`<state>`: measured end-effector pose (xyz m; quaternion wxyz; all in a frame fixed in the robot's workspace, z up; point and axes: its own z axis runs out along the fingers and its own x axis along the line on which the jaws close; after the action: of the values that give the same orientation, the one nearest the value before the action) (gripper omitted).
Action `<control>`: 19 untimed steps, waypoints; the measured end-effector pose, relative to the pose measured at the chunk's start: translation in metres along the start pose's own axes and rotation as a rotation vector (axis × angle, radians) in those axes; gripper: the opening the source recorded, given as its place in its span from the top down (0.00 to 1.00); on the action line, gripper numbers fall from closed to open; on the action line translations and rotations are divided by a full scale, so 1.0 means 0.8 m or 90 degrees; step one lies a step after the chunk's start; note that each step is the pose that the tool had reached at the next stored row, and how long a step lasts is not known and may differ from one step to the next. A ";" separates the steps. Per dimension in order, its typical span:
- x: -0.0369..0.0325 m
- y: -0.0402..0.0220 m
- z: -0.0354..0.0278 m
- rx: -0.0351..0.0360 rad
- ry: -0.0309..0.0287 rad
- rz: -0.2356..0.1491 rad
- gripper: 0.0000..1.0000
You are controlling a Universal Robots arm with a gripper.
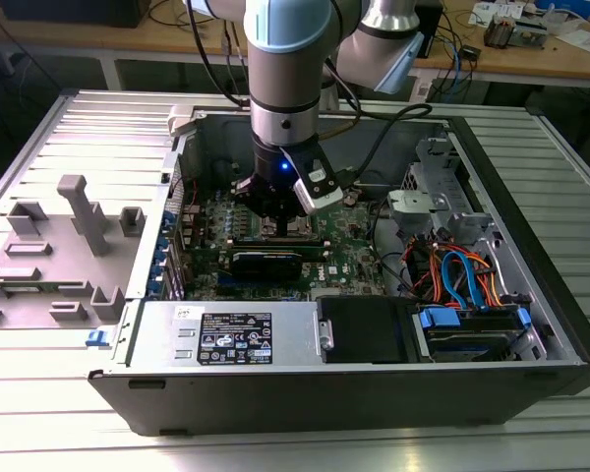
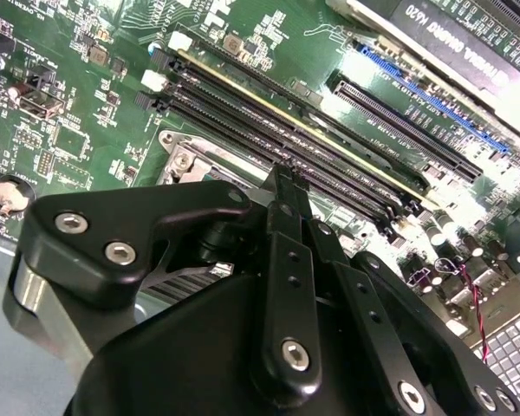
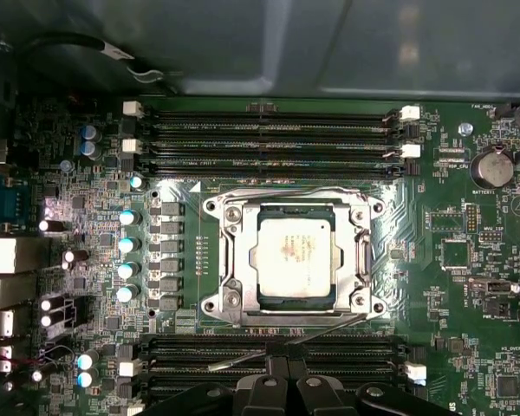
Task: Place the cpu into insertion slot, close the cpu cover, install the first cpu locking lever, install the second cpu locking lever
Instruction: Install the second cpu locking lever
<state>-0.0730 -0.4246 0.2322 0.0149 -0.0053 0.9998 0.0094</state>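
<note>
Inside the open computer case (image 1: pixel 531 324), the cpu (image 3: pixel 295 257) sat in the insertion slot (image 3: pixel 245 260) on the green motherboard (image 3: pixel 451 260). Over it lay the cpu cover (image 3: pixel 230 286), shut. Just beside the slot, the pincer (image 3: pixel 286 362) hung with fingers together.

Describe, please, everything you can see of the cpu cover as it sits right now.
The cpu cover is a thin, silvery metal frame with a large square cutout. In the first wrist view it lies flat and closed over the insertion slot, its cutout framing the grey-topped cpu. Screws sit at the corners around it, and memory slots run along two sides.
</note>
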 end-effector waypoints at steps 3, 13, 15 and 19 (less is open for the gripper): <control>0.0000 0.0000 0.0000 -0.0006 0.0000 0.000 0.89; 0.0038 0.0000 0.0006 -0.0052 0.0007 0.000 0.89; 0.0076 -0.0007 0.0022 -0.0077 0.0007 0.000 0.89; 0.0089 -0.0041 0.0048 -0.0133 0.0007 0.000 0.89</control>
<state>-0.0799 -0.4278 0.2281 0.0143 -0.0057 0.9997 0.0198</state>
